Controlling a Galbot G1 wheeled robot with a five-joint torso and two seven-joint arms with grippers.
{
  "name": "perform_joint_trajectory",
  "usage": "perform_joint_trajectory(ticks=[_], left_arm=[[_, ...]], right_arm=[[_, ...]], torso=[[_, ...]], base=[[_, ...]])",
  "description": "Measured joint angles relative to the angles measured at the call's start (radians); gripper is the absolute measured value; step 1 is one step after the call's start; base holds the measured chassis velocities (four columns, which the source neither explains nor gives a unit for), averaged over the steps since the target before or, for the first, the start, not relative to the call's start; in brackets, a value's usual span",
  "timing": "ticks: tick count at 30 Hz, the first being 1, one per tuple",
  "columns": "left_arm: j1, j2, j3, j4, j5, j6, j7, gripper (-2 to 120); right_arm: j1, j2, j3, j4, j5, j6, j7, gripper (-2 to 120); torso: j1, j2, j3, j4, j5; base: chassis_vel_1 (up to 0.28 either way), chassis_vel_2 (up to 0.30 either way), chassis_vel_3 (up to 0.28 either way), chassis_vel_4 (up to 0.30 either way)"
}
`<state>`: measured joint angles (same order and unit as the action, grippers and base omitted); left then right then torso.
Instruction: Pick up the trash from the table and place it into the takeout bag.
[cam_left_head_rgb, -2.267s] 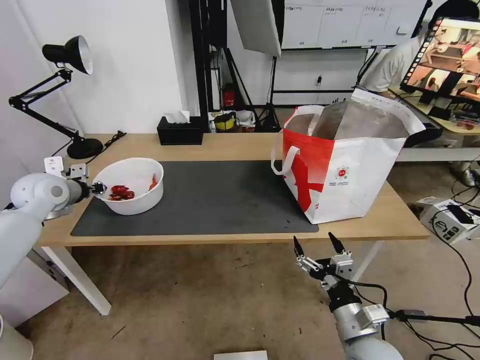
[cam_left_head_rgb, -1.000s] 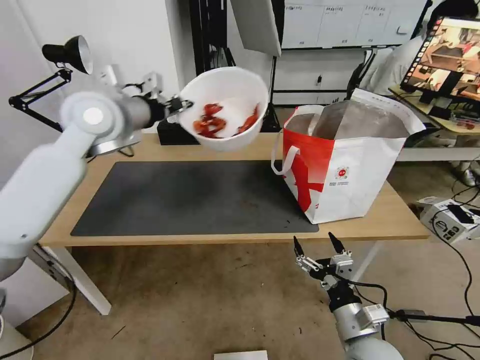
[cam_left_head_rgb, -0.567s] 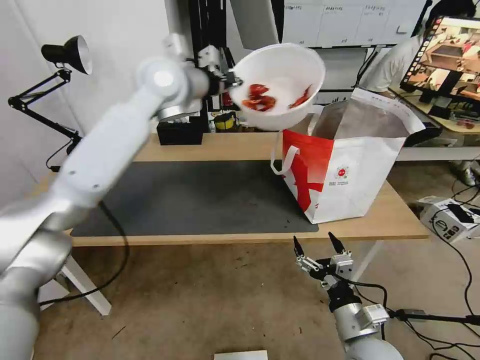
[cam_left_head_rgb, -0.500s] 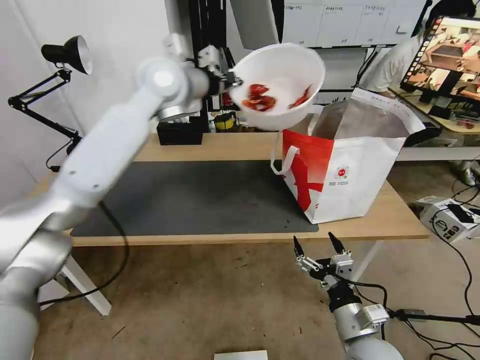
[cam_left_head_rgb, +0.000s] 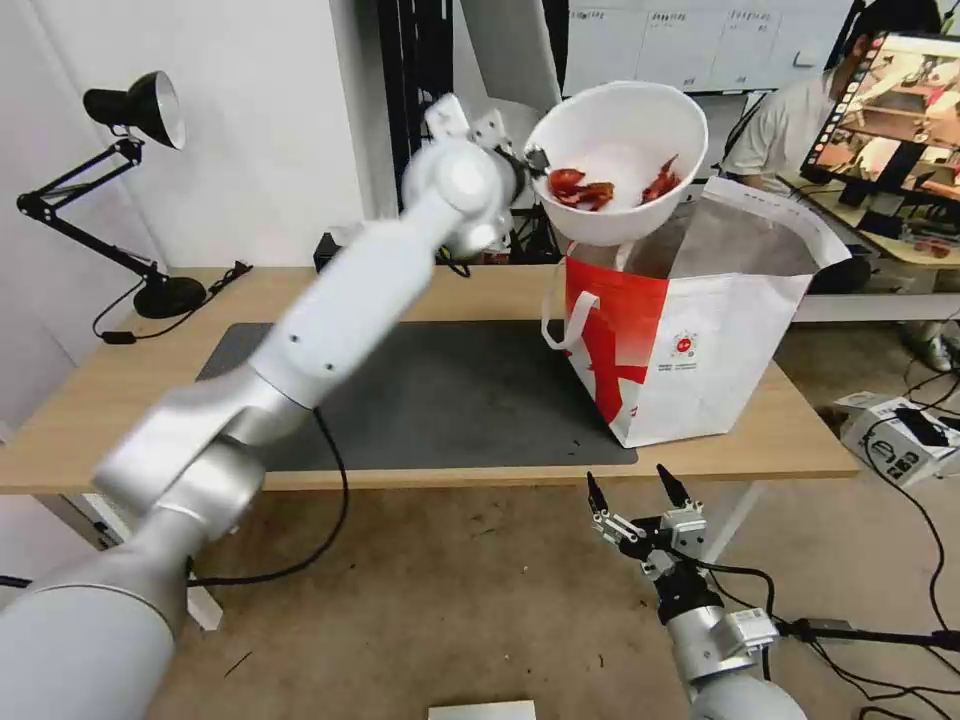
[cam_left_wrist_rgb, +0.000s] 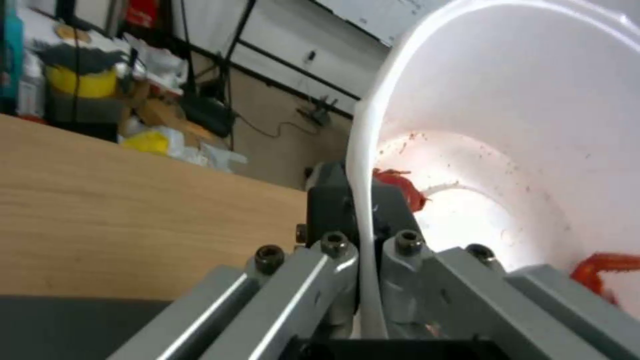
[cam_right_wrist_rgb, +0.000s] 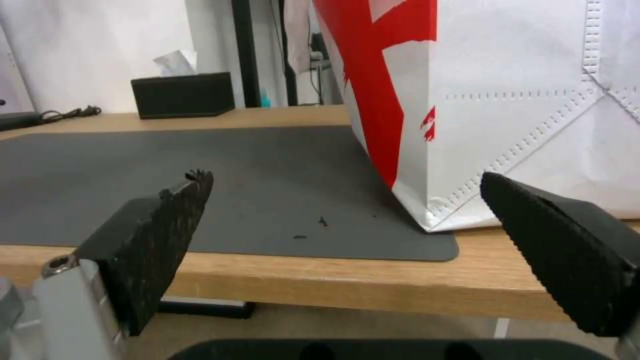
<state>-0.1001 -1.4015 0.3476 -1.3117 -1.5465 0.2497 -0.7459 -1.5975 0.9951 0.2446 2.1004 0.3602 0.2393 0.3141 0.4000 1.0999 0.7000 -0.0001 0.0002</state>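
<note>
The left arm was built of smooth, glossy white tubular segments with a rounded grey-white joint housing near the wrist. A black cable looped from its lower section. The left gripper was a small dark metal assembly; the left wrist view showed its grey metal finger bars, fastened with four black socket-head screws. The right arm had a silver-grey cylindrical wrist with a small boxy module and black cables trailing off it. The right gripper carried two black pointed fingers with a fine knurled inner texture, mounted on light grey metal brackets.
</note>
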Motion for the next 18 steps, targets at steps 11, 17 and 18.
perform_joint_trajectory(ticks=[11,17,18], left_arm=[[-0.001,-0.022,0.07,-0.007,0.177,-0.062,-0.001,0],[-0.012,-0.016,0.116,-0.009,0.263,-0.034,-0.001,0],[-0.016,-0.013,0.131,-0.006,0.293,-0.03,0.004,0]], right_arm=[[0.0,0.0,0.0,0.0,0.0,0.0,0.0,100],[0.0,0.0,0.0,0.0,0.0,0.0,0.0,100],[0.0,0.0,0.0,0.0,0.0,0.0,0.0,100]], torso=[[0.0,0.0,0.0,0.0,-0.0001],[0.0,0.0,0.0,0.0001,-0.0002],[0.0,0.0,0.0,0.0001,-0.0001]], base=[[0.0,0.0,0.0,0.0],[0.0,0.0,0.0,0.0],[0.0,0.0,0.0,0.0]])
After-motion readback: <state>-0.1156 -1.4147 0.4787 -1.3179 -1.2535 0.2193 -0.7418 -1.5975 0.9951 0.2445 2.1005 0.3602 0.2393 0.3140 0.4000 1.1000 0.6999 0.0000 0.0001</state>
